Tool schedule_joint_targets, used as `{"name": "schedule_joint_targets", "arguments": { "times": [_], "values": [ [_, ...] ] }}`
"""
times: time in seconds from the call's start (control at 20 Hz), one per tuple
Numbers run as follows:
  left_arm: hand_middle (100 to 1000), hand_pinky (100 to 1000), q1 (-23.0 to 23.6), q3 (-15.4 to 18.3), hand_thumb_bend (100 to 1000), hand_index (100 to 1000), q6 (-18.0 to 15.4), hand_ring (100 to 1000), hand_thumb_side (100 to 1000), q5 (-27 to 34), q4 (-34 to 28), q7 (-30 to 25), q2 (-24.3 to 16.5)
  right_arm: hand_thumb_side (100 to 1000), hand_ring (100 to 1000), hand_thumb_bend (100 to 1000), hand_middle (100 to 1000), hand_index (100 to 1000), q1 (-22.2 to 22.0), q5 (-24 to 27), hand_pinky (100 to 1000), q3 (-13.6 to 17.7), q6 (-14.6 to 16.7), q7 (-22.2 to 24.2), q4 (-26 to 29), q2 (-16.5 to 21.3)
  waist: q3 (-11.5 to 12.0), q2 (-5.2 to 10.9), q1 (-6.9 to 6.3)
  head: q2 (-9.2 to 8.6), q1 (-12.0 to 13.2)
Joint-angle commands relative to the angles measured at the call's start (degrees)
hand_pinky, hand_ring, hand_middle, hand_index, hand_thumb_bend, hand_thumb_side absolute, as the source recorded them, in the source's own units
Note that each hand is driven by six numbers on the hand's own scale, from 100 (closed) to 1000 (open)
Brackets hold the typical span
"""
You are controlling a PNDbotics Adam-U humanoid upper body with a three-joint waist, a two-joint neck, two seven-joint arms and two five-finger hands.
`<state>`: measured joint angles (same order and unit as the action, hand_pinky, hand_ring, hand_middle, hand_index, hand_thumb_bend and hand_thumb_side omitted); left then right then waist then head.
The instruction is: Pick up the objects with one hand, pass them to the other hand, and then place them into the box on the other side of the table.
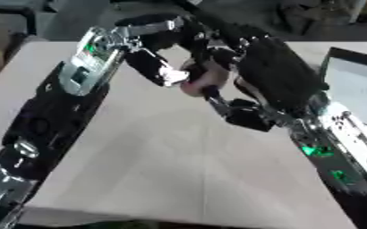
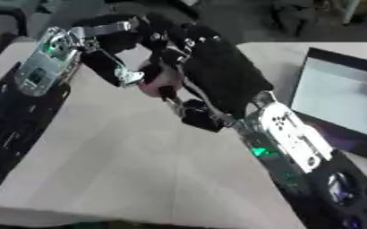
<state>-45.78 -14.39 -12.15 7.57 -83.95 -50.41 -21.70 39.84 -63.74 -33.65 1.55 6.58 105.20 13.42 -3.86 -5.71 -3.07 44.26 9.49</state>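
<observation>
Pink object (image 1: 198, 82) between both hands

You are working in what looks like a lab or workshop: a plain pale table (image 1: 163, 170) on a grey floor, cluttered dark gear (image 1: 296, 13) behind it.

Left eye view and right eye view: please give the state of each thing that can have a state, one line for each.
left hand: raised over the table, fingers curled on the pink object.
right hand: raised, meeting the left hand, fingers at the pink object.
pink object: off the table, between both hands.
box: at the table's right, open on top, a red thing inside.
table: stands under both arms.
</observation>
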Motion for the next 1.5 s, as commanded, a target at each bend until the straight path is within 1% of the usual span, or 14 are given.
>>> {"name": "schedule_joint_targets", "arguments": {
  "times": [0.05, 0.1, 0.2, 0.25, 0.35, 0.4, 0.45, 0.65, 0.95, 1.0, 1.1, 1.25, 1.4, 1.5],
  "values": [
    [404, 527, -0.86, -0.09, 100, 524, -0.14, 409, 200, 1.04, -1.42, -1.29, -0.63, 171, 810, 100, 1000, 344, 0.72, -0.11, 814, 0.39, -0.8, -1.0, -0.13, 0.49, -0.05, 0.98, 0.08, -0.14, 0.08],
    [418, 539, -0.84, -0.36, 143, 540, -0.12, 422, 231, 1.22, -1.57, -1.42, -0.67, 171, 809, 100, 1000, 295, 0.68, -0.11, 812, 0.36, -0.98, -1.06, -0.32, 0.49, -0.08, 0.97, 0.07, -0.14, 0.05],
    [437, 553, -0.71, -1.05, 205, 559, -0.34, 439, 266, 1.51, -1.98, -1.52, -0.79, 166, 807, 100, 1000, 270, 0.61, -0.07, 811, 0.31, -1.3, -1.14, -0.64, 0.49, -0.13, 0.96, 0.06, -0.14, 0.06],
    [437, 553, -0.63, -1.31, 205, 559, -0.5, 439, 266, 1.72, -2.14, -1.54, -0.85, 166, 807, 100, 1000, 270, 0.59, -0.06, 811, 0.3, -1.44, -1.18, -0.75, 0.5, -0.14, 0.95, 0.06, -0.14, 0.06],
    [462, 576, -0.41, -1.86, 363, 588, -0.86, 464, 383, 2.7, -2.4, -1.55, -0.94, 137, 792, 100, 1000, 241, 0.5, 0.0, 803, 0.36, -1.87, -1.3, -1.01, 0.53, -0.18, 0.94, 0.06, -0.14, -0.08],
    [462, 576, -0.32, -2.05, 363, 588, -0.98, 464, 383, 3.33, -2.49, -1.55, -1.02, 137, 792, 100, 1000, 241, 0.46, -0.01, 803, 0.37, -2.08, -1.37, -1.15, 0.54, -0.18, 0.94, 0.06, -0.14, -0.14],
    [466, 582, -0.27, -2.17, 453, 592, -1.03, 468, 442, 3.86, -2.55, -1.55, -1.06, 124, 785, 100, 1000, 234, 0.44, -0.02, 798, 0.36, -2.23, -1.45, -1.25, 0.55, -0.18, 0.94, 0.06, -0.14, -0.15],
    [473, 590, -0.19, -2.75, 565, 599, -0.41, 473, 515, 7.58, -3.0, -1.55, -1.11, 100, 778, 100, 1000, 227, 0.32, 0.26, 792, 0.32, -2.7, -1.82, -1.81, 0.59, -0.2, 0.92, 0.09, -0.14, -0.19],
    [478, 596, -0.08, -3.34, 657, 606, 0.72, 478, 559, 10.35, -3.79, -1.55, -1.33, 100, 772, 100, 1000, 223, 0.22, 0.41, 787, 0.42, -3.02, -2.36, -2.28, 0.65, -0.27, 0.95, 0.09, -0.14, -0.24],
    [484, 599, -0.06, -3.38, 690, 613, 0.81, 483, 567, 10.56, -3.84, -1.55, -1.35, 100, 766, 100, 1000, 224, 0.21, 0.44, 782, 0.45, -3.06, -2.46, -2.29, 0.67, -0.3, 0.95, 0.08, -0.14, -0.22],
    [492, 601, 0.01, -3.35, 706, 622, 0.94, 488, 576, 10.87, -3.83, -1.55, -1.41, 104, 759, 100, 1000, 227, 0.15, 0.63, 778, 0.52, -3.17, -2.8, -2.23, 0.72, -0.36, 0.96, 0.07, -0.14, -0.2],
    [502, 602, 0.16, -2.37, 711, 632, 1.17, 494, 591, 10.29, -2.64, -1.55, -1.61, 100, 754, 100, 1000, 228, 0.2, 0.89, 775, 0.63, -3.27, -3.36, -1.82, 0.82, -0.43, 0.96, 0.08, -0.14, -0.17],
    [507, 603, 0.24, 0.08, 700, 636, 1.16, 497, 605, 8.8, 0.48, -1.55, -1.9, 100, 749, 100, 1000, 238, 0.2, 1.07, 772, 0.87, -3.46, -4.0, -1.11, 0.97, -0.46, 0.97, 0.1, -0.14, -0.28],
    [511, 608, 0.26, 1.86, 670, 640, 0.89, 502, 622, 7.87, 3.14, -1.55, -2.22, 100, 746, 100, 1000, 239, 0.15, 1.08, 767, 1.12, -3.81, -4.64, -0.69, 1.12, -0.51, 0.99, 0.11, -0.14, -0.31]
  ]
}}
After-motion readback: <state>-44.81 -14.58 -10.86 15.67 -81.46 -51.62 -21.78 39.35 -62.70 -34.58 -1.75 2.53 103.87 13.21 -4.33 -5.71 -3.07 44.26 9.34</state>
